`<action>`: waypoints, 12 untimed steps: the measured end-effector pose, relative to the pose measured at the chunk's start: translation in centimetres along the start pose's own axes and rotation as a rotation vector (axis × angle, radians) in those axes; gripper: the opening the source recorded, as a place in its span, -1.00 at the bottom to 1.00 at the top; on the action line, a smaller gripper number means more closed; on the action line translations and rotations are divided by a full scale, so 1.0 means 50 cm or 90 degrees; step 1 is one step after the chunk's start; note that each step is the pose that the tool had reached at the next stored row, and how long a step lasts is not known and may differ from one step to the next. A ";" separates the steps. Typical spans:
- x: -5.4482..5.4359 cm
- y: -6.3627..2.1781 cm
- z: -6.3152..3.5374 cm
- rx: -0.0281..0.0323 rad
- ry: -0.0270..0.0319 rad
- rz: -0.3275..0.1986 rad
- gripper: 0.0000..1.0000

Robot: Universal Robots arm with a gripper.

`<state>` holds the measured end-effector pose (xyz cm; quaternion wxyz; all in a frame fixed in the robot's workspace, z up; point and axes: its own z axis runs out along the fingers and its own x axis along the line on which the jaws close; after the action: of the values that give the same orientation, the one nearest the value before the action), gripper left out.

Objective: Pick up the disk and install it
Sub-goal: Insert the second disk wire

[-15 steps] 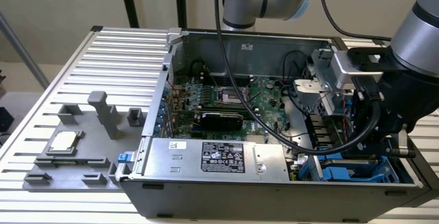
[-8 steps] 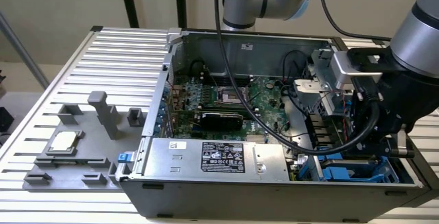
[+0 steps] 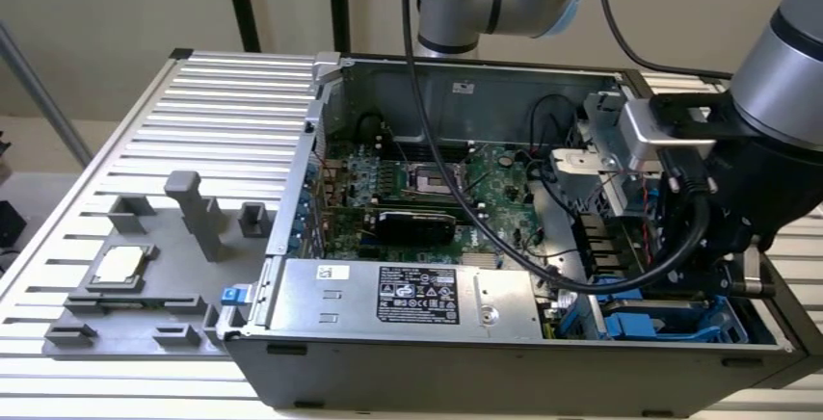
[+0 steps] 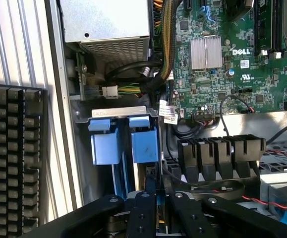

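The tool (image 4: 150,208) sits nearest my wrist camera, its fingers closed on the top edge of the disk (image 4: 144,148), which stands upright in its blue carrier inside the drive bay (image 3: 669,328) at the front corner of the computer case (image 3: 515,362). I judge insertion nearly complete; final seating and release remain.
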<state>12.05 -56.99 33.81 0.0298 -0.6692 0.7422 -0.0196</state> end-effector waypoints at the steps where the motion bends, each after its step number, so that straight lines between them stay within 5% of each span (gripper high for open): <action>1: 0.001 0.000 0.002 0.0000 -0.0004 0.000 -0.66; 12: 0.002 0.000 0.005 -0.0002 -0.0027 0.000 -0.63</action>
<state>12.06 -57.07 33.56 0.0313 -0.6692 0.7422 -0.0180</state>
